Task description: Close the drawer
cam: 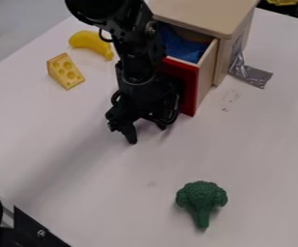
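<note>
So, the drawer (206, 67) is out, jutting from its wooden box (206, 13), with its red front (189, 90) leading and a blue cloth (181, 45) lying inside. It isn't shut, so the job is plainly undone. Silver tape (255, 76) runs from the foot of the box onto the table (112, 193), probably there to stop the whole thing sliding when the drawer gets pushed.

And look at the arm (137, 60)! It comes in from the top, upper left of the box, and hangs steeply down across part of the red front. At the end of it, the gripper (147, 134) points down, low over the table, just on the outer side of that front. Its two fingers stand spread apart, nothing pinched between them. Sensible spot, I'd say: from that side a push back towards the box should do it, no grasp needed. Whether it touches the front, I can't tell from here. Too high or off-centre a shove might jam the drawer or ride over its edge.

Further out, the banana (92, 42) and the cheese (65, 71) sit near each other beyond the arm, and the broccoli (201, 200) lies well apart at the near end, all clear of the drawer's path.
</note>
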You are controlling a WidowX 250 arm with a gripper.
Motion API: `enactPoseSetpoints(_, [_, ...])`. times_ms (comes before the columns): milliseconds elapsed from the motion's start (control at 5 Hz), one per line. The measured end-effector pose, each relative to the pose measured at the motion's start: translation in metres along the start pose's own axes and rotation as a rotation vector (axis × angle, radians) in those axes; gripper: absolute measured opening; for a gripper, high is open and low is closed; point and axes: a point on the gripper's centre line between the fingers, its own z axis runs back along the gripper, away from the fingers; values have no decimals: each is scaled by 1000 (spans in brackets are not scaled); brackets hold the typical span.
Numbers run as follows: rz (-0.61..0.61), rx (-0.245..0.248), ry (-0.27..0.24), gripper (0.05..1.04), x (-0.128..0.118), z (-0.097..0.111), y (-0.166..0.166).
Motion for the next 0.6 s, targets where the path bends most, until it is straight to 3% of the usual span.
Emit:
enactPoseSetpoints(200, [4,-19,-10,951,4,5,-5])
enactPoseSetpoints(400, [-32,-56,18,980,-3,16,-7])
enactPoseSetpoints(600, [-69,-121,12,986,-3,37,-17])
